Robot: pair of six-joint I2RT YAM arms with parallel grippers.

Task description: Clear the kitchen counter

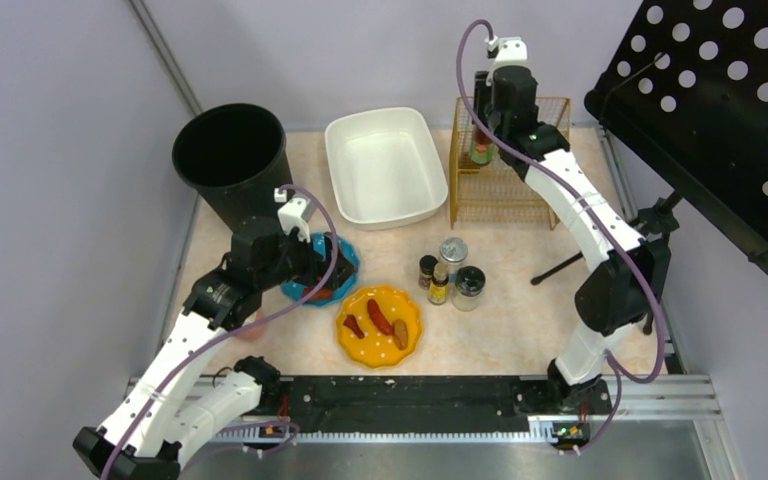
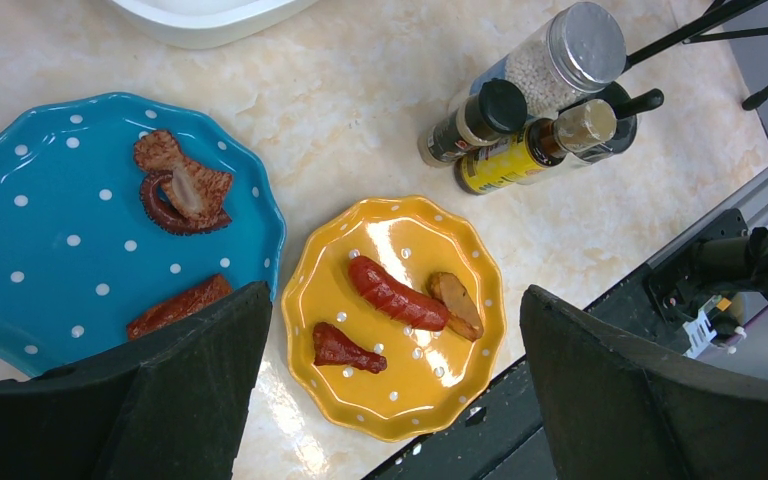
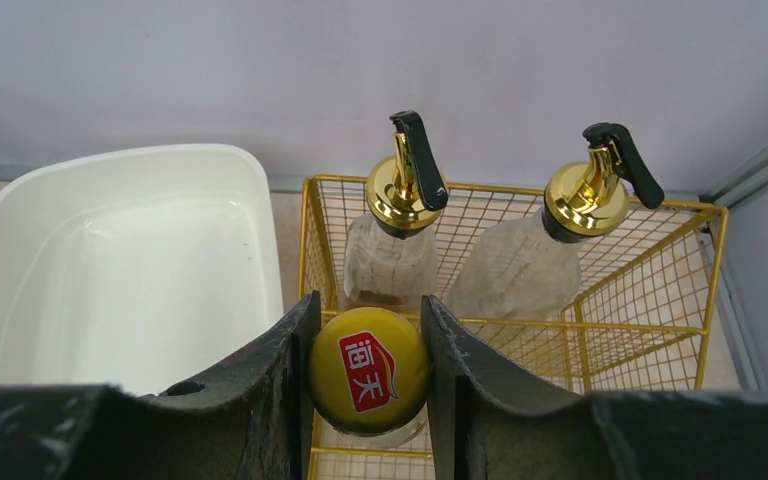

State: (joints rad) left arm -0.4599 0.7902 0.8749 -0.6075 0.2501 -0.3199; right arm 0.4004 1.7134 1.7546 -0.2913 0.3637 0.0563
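We see the marbled beige kitchen counter (image 1: 520, 330) beneath a glossy white basin (image 1: 385, 165). Right of the basin, the right gripper (image 3: 368, 335) clamps a round yellow-capped bottle (image 3: 369, 375) at a gold wire basket (image 3: 660, 300). Nearer than the basin, the left gripper (image 2: 395, 310) gapes wide above a scalloped yellow plate (image 2: 410, 400).

Blue polka-dot plate (image 2: 50, 250) and yellow plate (image 2: 400, 320), each bearing food pieces, beside four condiment bottles (image 2: 520, 120) on the marbled tabletop (image 2: 360, 130).

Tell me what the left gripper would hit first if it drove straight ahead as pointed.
Likely the yellow plate, around its red sausage: the open left gripper frames both. Depth is unclear.
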